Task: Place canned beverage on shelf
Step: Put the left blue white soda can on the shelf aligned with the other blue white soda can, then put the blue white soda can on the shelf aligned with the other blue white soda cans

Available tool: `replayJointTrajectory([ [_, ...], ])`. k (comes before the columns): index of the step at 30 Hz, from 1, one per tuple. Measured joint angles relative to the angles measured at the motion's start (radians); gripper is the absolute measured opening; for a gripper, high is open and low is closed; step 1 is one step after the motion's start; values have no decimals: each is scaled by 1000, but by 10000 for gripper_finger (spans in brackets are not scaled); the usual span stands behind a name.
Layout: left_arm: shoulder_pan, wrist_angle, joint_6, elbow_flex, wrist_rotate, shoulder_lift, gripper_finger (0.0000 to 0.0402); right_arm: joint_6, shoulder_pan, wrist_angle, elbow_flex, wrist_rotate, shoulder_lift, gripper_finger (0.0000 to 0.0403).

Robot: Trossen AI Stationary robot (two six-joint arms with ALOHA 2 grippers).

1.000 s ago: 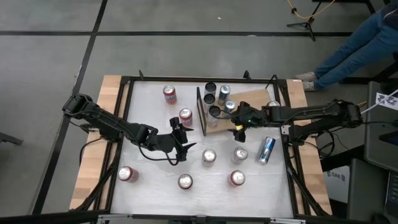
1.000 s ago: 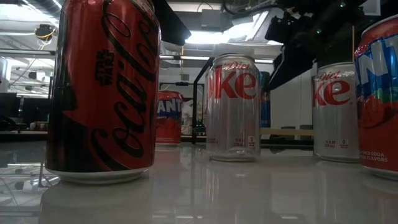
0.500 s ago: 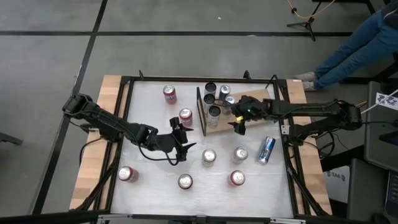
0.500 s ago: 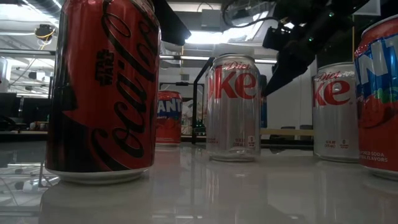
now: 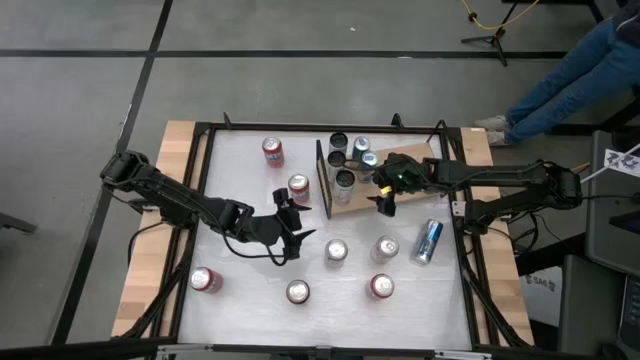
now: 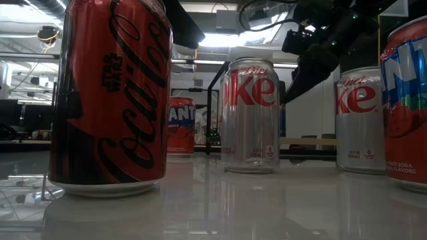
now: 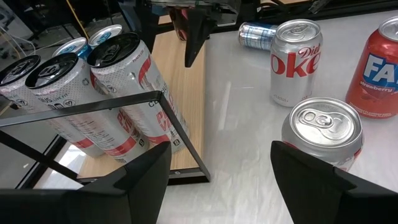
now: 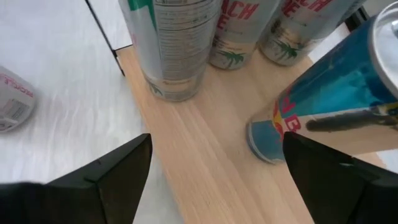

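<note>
Wooden shelf (image 5: 395,185) lies at the far right part of the table (image 5: 240,290), its black frame (image 5: 321,180) at the left end, with tall cans (image 5: 346,163) and a blue can (image 8: 323,102) upright on the board. I see the right gripper (image 5: 385,202) over the shelf's near edge, fingers spread and empty. I note the left gripper (image 5: 292,232) released at mid-table near a silver can (image 7: 322,134)

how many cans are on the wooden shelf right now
5 on the shelf, bunched by its black frame: black-topped can, second black-topped can, silver-topped can, blue-rimmed can, front can. The right arm may hide more.
</note>
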Motion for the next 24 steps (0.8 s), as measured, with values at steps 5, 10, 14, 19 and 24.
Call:
replayJointTrajectory([
  [5, 0, 0, 0, 0, 0, 0, 266, 1, 0, 0, 0, -36, 0, 351],
  [10, 0, 0, 0, 0, 0, 0, 266, 6, 0, -59, 18, -43, -6, 351],
  [14, 0, 0, 0, 0, 0, 0, 266, 30, 1, -189, 79, -43, -12, 351],
  [19, 0, 0, 0, 0, 0, 0, 266, 81, 23, -338, 154, -62, -16, 351],
  [24, 0, 0, 0, 0, 0, 0, 266, 142, 99, -449, 224, -68, -17, 351],
])
